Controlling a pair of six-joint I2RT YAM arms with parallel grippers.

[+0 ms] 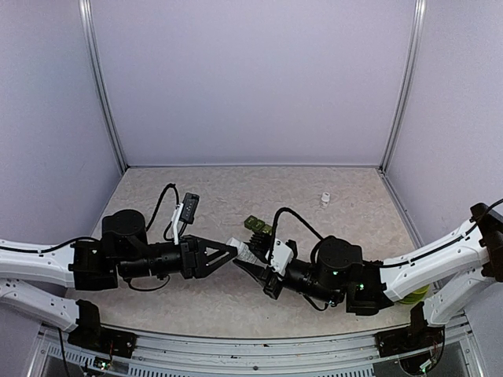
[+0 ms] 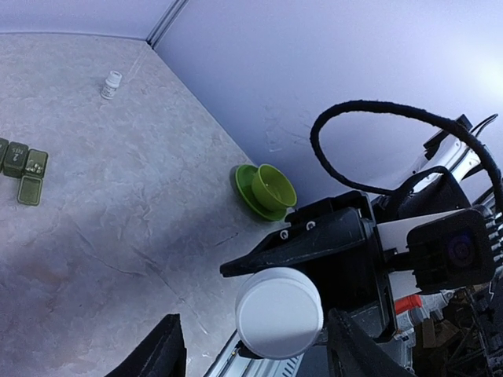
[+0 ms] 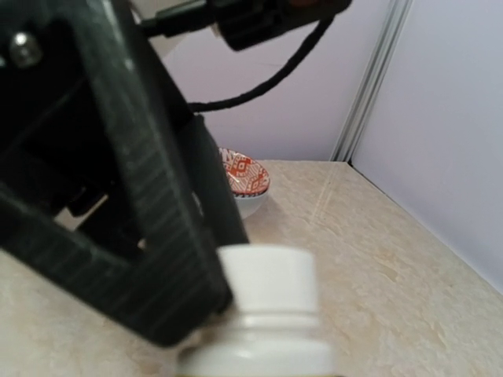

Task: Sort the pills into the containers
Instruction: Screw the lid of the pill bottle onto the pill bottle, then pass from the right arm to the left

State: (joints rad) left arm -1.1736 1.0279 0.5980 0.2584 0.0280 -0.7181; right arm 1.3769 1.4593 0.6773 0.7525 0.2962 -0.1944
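A white pill bottle (image 1: 240,251) hangs level above the table's middle, with my right gripper (image 1: 253,265) shut on its body. In the right wrist view the bottle (image 3: 263,330) fills the bottom edge, cap toward the camera's far side. My left gripper (image 1: 226,254) reaches in from the left around the bottle's white cap (image 2: 279,312). Its two fingers (image 2: 161,352) stand on either side of the cap, one close to it and the other with a gap. A green pill organiser (image 1: 256,225) lies on the table just behind, with compartments shut (image 2: 22,166).
A small white bottle (image 1: 324,199) stands at the back right. A green bowl (image 2: 267,191) sits near the right arm, partly hidden (image 1: 414,294). A red-patterned bowl (image 3: 245,177) shows behind the left gripper in the right wrist view.
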